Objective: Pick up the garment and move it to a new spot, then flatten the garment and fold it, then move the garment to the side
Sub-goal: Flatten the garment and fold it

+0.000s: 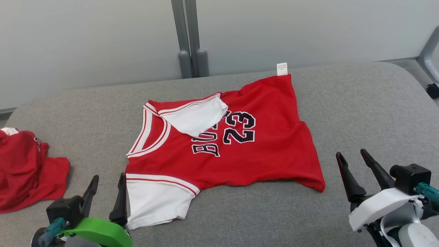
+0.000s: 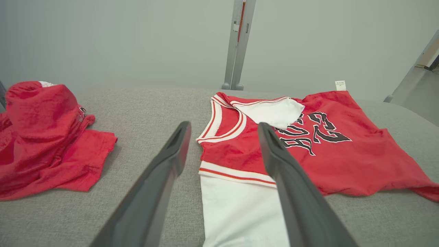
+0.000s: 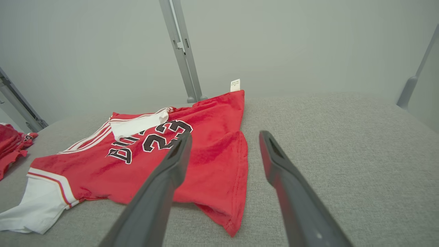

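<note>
The garment is a red jersey with white sleeves and a black "23", spread on the grey padded table with its neck toward the left. One white sleeve is folded over the chest; the other lies at the near left. It also appears in the left wrist view and the right wrist view. My left gripper stands open by the near white sleeve, nothing between its fingers. My right gripper is open off the hem's near corner, apart from the cloth, its fingers empty.
A second red garment lies crumpled at the table's left edge, also in the left wrist view. A grey wall with a vertical post runs behind the table. Bare grey padding stretches to the right of the jersey.
</note>
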### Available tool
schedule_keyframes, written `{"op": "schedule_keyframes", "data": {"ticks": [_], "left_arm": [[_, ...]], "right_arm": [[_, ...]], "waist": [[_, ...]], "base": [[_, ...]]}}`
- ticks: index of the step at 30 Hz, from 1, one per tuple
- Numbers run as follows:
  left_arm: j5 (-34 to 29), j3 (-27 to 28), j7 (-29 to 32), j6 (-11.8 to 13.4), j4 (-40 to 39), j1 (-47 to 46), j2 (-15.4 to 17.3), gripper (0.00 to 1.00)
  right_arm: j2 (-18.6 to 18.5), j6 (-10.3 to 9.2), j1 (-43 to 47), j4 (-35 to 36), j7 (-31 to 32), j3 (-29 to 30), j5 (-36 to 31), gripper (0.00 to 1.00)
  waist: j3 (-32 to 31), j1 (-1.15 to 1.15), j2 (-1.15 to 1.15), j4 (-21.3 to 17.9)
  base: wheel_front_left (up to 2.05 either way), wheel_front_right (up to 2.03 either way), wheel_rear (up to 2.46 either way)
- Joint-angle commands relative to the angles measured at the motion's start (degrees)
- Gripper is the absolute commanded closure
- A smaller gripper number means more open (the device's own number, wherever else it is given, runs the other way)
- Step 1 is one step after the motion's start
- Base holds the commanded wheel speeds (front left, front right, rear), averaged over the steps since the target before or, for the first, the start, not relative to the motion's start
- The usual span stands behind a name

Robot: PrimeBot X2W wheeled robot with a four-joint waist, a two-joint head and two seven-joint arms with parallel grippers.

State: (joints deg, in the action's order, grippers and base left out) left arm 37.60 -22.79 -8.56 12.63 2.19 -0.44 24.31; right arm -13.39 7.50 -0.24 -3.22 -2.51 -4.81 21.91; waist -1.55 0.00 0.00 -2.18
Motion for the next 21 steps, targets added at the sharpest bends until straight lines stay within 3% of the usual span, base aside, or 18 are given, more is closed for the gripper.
{"op": "schedule_keyframes", "data": {"ticks": [1,12,21], "left_arm": [[0.58,-0.46,1.30,-0.13,0.42,0.57,0.63,0.00],[4.61,-4.57,16.42,-2.32,4.14,-0.07,3.55,0.00],[5.95,-5.88,18.45,-4.59,7.91,-3.78,2.08,0.00]], "right_arm": [[-0.20,-0.01,0.87,-0.22,0.80,0.31,-0.53,0.00],[-2.98,-0.01,-3.32,-6.98,13.69,-3.14,-0.81,0.00],[-3.25,-0.02,-10.85,-15.58,16.18,-8.61,1.11,0.00]], "waist": [[0.14,0.00,0.00,0.08],[3.33,0.00,0.00,-0.32],[6.89,0.00,0.00,-0.29]], "base": [[0.00,0.00,0.00],[0.00,0.00,0.00],[0.00,0.00,0.00]]}}
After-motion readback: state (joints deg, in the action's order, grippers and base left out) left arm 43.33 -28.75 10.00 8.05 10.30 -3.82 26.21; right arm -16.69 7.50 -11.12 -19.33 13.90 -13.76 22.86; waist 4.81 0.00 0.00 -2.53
